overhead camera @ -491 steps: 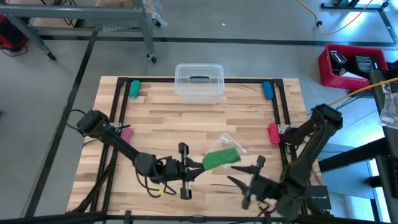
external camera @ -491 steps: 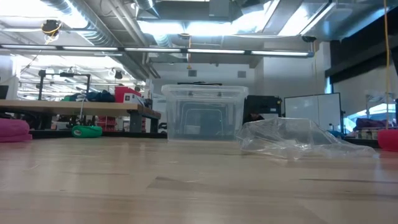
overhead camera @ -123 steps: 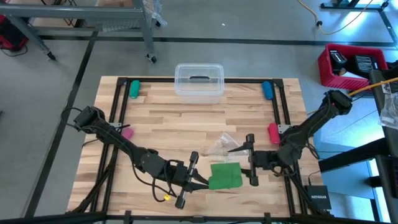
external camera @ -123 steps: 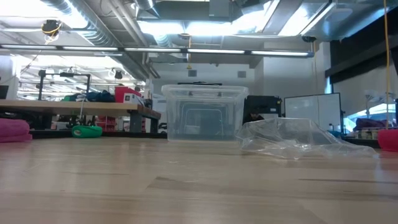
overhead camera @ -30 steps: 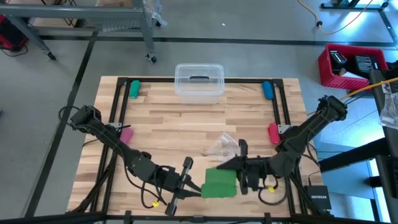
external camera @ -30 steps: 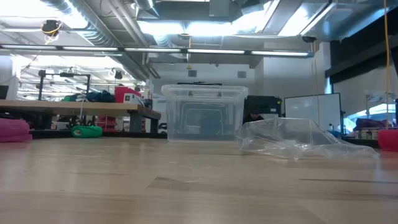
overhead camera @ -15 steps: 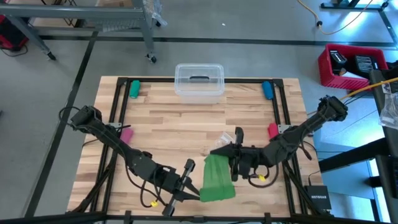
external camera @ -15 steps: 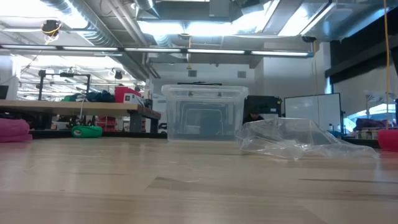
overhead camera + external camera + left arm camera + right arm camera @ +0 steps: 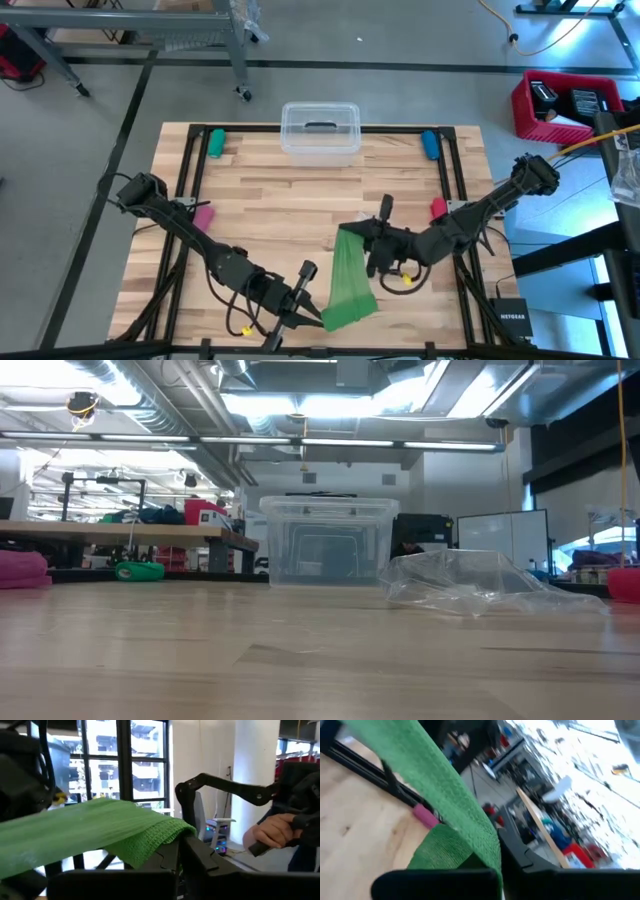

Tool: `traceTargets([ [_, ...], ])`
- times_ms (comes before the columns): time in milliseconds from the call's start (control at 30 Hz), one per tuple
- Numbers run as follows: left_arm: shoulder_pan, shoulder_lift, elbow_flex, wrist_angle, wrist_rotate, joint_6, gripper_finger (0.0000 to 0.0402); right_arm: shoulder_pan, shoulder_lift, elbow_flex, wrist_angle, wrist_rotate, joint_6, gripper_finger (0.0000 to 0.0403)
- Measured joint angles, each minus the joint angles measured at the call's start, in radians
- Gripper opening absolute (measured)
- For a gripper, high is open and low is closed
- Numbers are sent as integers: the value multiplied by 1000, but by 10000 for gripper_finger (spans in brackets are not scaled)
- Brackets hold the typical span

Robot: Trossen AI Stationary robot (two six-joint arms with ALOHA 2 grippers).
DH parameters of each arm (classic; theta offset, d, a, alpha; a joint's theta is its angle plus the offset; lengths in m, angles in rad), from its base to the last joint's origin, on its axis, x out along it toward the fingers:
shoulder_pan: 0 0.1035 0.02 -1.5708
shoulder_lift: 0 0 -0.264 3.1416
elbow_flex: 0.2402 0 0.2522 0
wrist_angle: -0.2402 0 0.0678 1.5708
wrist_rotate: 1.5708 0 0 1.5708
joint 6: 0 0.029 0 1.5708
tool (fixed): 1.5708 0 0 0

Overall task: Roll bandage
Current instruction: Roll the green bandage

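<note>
The wooden slatted table (image 9: pixel 300 200) with a black frame carries everything. At its far edge, in the middle, stands a clear plastic box with a lid (image 9: pixel 320 130). The long bright green fabric bandage (image 9: pixel 347 280) is stretched in the near middle of the table, between the two hands, running from near-left to far-right. The left hand (image 9: pixel 312 318) is clenched on the near end of the bandage, close to the near edge. The right hand (image 9: pixel 352 232) is clenched on the far end, right of the centre. A crumpled clear plastic bag (image 9: pixel 480 585) lies near the right hand. Small coloured cylinders lie at the frame: a green one (image 9: pixel 216 143) far left, a blue one (image 9: pixel 430 144) far right, a pink one (image 9: pixel 204 214) left, a red one (image 9: pixel 438 208) right.
</note>
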Motion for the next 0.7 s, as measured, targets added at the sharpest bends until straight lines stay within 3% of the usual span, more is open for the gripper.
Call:
traceTargets([
  [100, -2, 0, 17, -20, 40, 17, 0, -9, 0, 0, -54, 67, 49, 1],
  [200, -12, 1, 23, -43, 51, 14, 1, -14, 0, 0, -54, 29, 69, 1],
  [333, -3, 1, 23, -48, -15, 18, 1, 4, -1, 0, -49, -72, 94, 1],
  [700, 4, 1, 24, -172, -199, -12, 0, 20, -1, 0, -102, -87, 235, 32],
])
